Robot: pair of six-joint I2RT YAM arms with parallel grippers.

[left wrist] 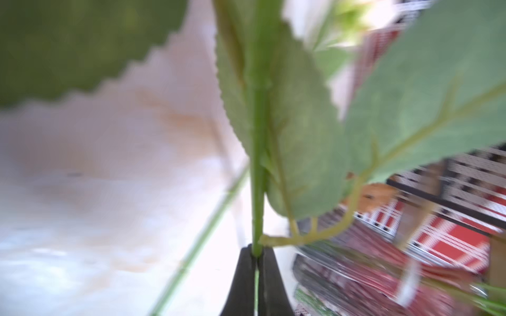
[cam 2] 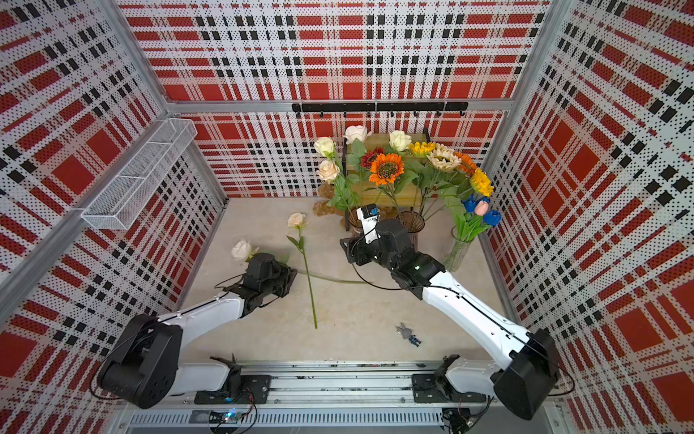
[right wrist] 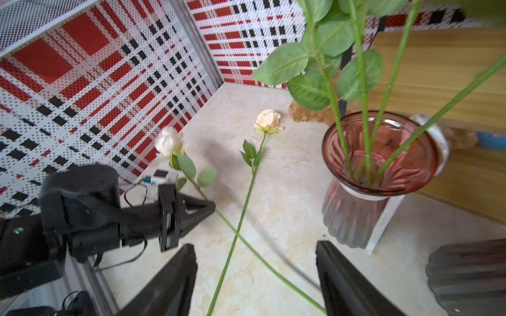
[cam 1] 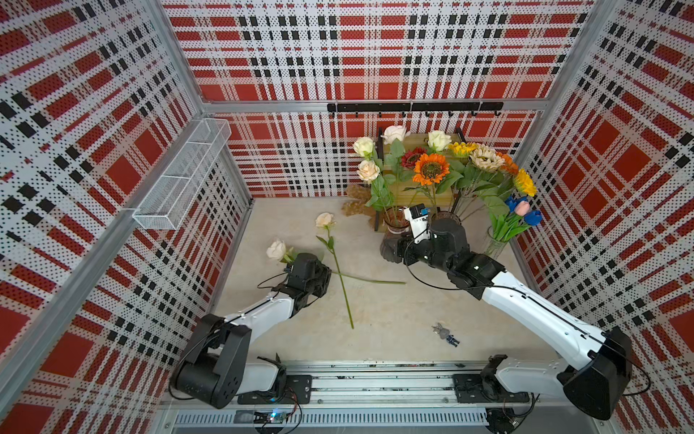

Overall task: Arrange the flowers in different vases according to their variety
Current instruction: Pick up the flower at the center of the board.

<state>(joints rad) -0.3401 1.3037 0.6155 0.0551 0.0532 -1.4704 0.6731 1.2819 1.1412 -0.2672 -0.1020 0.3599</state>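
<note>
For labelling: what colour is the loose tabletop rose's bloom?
Pale peach-cream rose bloom, clearest in the right wrist view.

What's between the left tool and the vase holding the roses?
A loose peach rose, lying flat, its stem crossing the held white rose's; clearest in the right wrist view.

Your left arm (cam 1: 263,306) stretches from the lower left toward mid-frame, and its tool (cam 1: 326,273) is pinched tight on a rose stem (left wrist: 257,191). Your right arm (cam 1: 544,315) reaches from the lower right to centre, and its tool (right wrist: 254,247) has its jaws spread wide and empty.
</note>
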